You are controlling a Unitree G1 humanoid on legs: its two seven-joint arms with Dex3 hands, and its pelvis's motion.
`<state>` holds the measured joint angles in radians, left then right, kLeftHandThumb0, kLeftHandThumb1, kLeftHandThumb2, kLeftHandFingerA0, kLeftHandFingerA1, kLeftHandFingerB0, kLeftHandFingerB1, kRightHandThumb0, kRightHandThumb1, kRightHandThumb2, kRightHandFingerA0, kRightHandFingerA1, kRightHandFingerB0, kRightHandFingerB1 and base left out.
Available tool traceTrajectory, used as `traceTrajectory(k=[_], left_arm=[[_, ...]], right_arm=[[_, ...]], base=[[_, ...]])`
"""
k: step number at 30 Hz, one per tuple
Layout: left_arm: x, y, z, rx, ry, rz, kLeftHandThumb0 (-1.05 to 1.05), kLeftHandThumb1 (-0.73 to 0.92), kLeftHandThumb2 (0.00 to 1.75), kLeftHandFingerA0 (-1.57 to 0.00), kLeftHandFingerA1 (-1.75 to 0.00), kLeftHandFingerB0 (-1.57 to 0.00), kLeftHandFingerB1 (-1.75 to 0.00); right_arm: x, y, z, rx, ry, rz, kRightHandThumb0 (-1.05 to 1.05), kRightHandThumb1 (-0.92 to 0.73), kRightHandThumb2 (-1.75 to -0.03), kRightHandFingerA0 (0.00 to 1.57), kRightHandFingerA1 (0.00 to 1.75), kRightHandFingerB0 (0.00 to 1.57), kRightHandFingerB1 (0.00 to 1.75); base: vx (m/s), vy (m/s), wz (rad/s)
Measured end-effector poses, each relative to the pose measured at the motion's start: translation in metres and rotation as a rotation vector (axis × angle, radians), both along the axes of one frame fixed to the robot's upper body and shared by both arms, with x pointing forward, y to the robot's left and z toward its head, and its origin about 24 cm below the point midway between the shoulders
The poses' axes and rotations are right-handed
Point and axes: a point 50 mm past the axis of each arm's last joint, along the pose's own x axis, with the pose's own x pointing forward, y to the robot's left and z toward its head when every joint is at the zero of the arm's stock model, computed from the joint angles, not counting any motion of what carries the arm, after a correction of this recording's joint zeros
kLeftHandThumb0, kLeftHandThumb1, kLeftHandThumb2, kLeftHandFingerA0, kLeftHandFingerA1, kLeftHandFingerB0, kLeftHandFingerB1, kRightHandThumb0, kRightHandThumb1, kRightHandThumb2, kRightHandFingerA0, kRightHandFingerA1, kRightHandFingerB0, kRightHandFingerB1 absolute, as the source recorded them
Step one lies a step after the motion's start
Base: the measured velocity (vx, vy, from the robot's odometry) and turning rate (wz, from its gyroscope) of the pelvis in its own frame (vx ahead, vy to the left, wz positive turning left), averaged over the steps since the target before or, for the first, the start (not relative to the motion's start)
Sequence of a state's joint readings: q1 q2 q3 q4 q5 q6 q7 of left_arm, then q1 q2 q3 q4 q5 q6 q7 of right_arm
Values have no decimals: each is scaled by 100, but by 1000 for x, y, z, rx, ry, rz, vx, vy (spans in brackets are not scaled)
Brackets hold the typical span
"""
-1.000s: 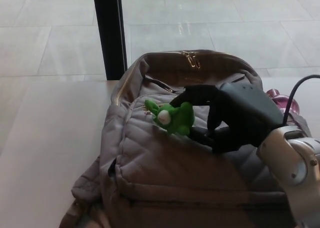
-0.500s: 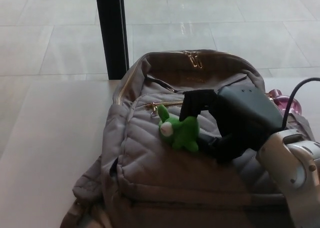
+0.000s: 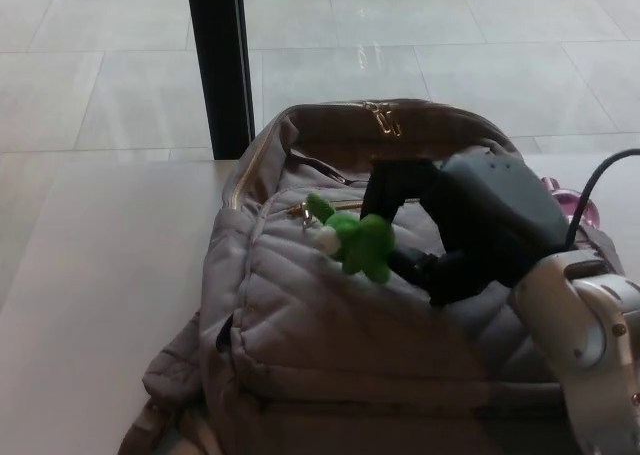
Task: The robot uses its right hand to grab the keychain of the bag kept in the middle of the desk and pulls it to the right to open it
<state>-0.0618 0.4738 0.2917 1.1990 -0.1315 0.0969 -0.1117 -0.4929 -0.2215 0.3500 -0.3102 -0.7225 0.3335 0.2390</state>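
Head view: a grey quilted bag (image 3: 330, 335) lies across the middle of the desk (image 3: 90, 275), its foot at the near edge. A green plush keychain (image 3: 358, 243) sits on the bag's front pocket, by the gold zipper (image 3: 310, 208). The right hand (image 3: 450, 230) reaches in from the right edge, fingers (image 3: 392, 185) pinching the keychain's right side. A pink object (image 3: 572, 201) peeks out behind the wrist; a black post (image 3: 218, 65) stands beyond the far edge. Compared with half a second ago, the keychain has lifted slightly and tilted, head up-left.
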Motion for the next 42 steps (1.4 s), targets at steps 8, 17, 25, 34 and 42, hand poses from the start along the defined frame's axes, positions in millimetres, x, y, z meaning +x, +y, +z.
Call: traceTrajectory(k=[8, 17, 25, 34, 42], left_arm=[[0, 0, 0, 14, 0, 12, -105, 74, 150, -96, -127, -84, -114], [-1, 1, 0, 19, -2, 8, -82, 73, 156, -134, -148, -97, -121], [-1, 1, 0, 23, -3, 5, -82, 72, 155, -137, -149, -86, -114], [0, 0, 0, 22, -7, 5, -105, 71, 147, -89, -122, -76, -109], [0, 1, 0, 23, -7, 5, -105, 75, 143, -81, -124, -71, -110]], right_arm=[[15, -18, 34, 95, -57, -89, -34, -45, -125, 95, 175, 80, 156], [21, -31, 36, 140, -40, -134, -35, -47, -127, 95, 175, 81, 152], [20, -32, 31, 147, -18, -132, -33, -55, -108, 93, 175, 79, 148], [14, -24, 24, 160, 44, -80, -56, -75, -64, 96, 131, 67, 46], [9, -8, 22, 38, 134, -27, -91, -81, -74, 96, 165, 44, 39]], base=[[0, 0, 0], [0, 0, 0], [0, 0, 0], [0, 0, 0], [0, 0, 0]])
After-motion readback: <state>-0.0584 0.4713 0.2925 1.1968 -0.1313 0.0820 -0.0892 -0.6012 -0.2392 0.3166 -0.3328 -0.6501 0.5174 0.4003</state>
